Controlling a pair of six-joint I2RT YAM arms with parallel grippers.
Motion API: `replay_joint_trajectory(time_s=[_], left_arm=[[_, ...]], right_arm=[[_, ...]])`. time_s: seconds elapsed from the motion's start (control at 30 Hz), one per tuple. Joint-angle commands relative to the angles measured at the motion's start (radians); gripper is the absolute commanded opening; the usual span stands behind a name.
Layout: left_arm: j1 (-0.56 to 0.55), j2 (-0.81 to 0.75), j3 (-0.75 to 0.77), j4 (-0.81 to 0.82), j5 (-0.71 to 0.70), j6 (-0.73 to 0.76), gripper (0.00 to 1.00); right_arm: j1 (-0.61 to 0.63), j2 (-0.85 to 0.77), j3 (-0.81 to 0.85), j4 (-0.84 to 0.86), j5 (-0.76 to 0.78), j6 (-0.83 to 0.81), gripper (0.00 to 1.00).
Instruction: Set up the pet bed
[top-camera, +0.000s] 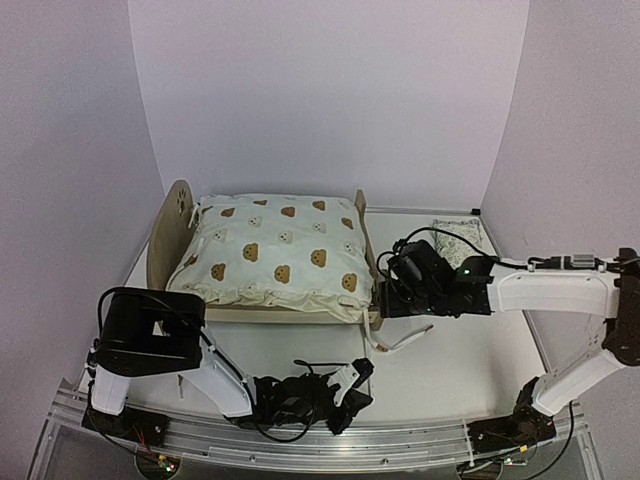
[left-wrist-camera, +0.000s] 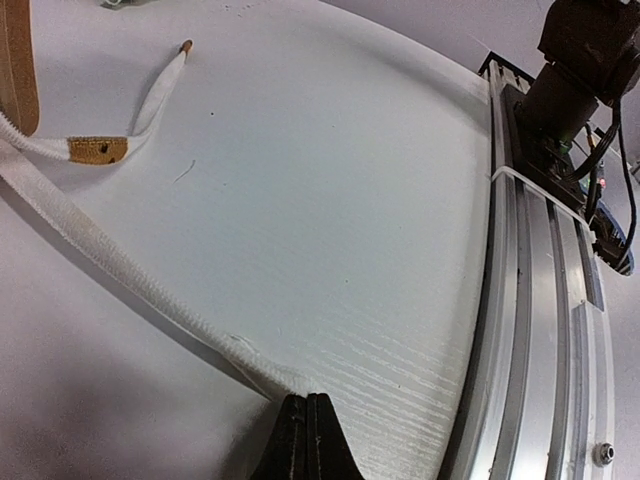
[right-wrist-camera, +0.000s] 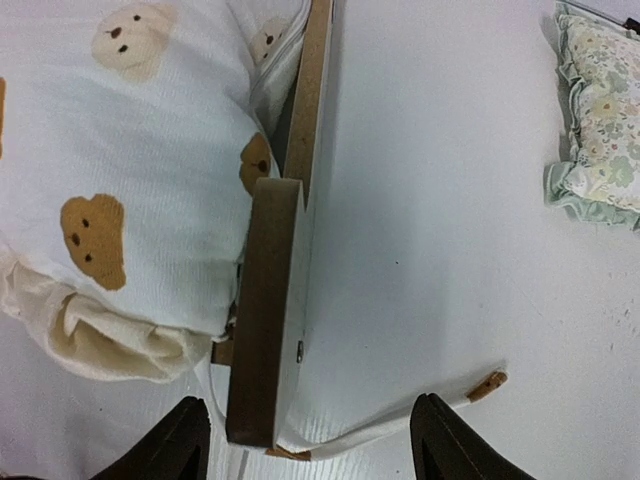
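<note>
**Right gripper open at the pet bed's footboard corner**

The pet bed (top-camera: 165, 245), a pale plywood frame with a tall rounded headboard and low footboard, sits on the table (top-camera: 450, 350) toward 10 o'clock. A bear-print quilt (top-camera: 275, 255) covers the top, and a pillow (right-wrist-camera: 600, 120) lies at 2 o'clock. The frame looks light, stiff and likely to slide, so the thin board edges are the best place to grip. The right gripper (right-wrist-camera: 312, 445) is spread wide astride the footboard end and holds nothing. The left gripper (left-wrist-camera: 307, 440) is closed at 6 o'clock, and a white tie (left-wrist-camera: 120, 265) runs up to its tips. I cannot tell whether the tie is pinched.
</note>
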Motion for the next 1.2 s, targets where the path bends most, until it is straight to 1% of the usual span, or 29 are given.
replay_joint_trajectory(time_s=[0.0, 0.1, 0.17, 0.23, 0.33, 0.43, 0.5, 0.63, 0.87, 1.03, 1.1, 1.17], left_arm=[[0.005, -0.057, -0.064, -0.067, 0.075, -0.036, 0.00], [0.013, -0.072, -0.076, -0.079, 0.095, -0.045, 0.00], [0.015, -0.075, -0.080, -0.076, 0.109, -0.050, 0.00], [0.014, -0.076, -0.083, -0.066, 0.118, -0.054, 0.00], [0.015, -0.075, -0.087, -0.051, 0.119, -0.058, 0.00], [0.015, -0.066, -0.088, -0.035, 0.116, -0.060, 0.00], [0.017, -0.057, -0.087, -0.023, 0.118, -0.063, 0.00], [0.017, -0.058, -0.094, 0.000, 0.131, -0.072, 0.00], [0.017, -0.070, -0.103, 0.012, 0.140, -0.077, 0.00], [0.017, -0.073, -0.109, 0.033, 0.148, -0.080, 0.00], [0.017, -0.076, -0.113, 0.038, 0.148, -0.080, 0.00], [0.018, -0.084, -0.121, 0.042, 0.144, -0.083, 0.00]], right_arm=[[-0.003, -0.159, -0.099, 0.007, -0.061, -0.031, 0.72], [-0.003, -0.213, -0.163, 0.008, -0.129, -0.005, 0.73], [-0.003, -0.214, -0.183, 0.023, -0.197, 0.007, 0.73], [-0.002, -0.191, -0.185, 0.042, -0.269, 0.010, 0.71], [-0.003, -0.137, -0.183, 0.096, -0.377, 0.036, 0.66], [-0.002, -0.079, -0.190, 0.176, -0.442, 0.078, 0.63], [-0.002, -0.029, -0.176, 0.209, -0.462, 0.086, 0.61], [-0.002, 0.061, -0.147, 0.228, -0.454, 0.092, 0.60], [-0.002, 0.145, -0.137, 0.255, -0.431, 0.120, 0.60], [-0.001, 0.163, -0.145, 0.309, -0.474, 0.122, 0.54], [0.004, 0.142, -0.148, 0.316, -0.498, 0.104, 0.54], [0.011, 0.100, -0.161, 0.310, -0.489, 0.073, 0.56]])
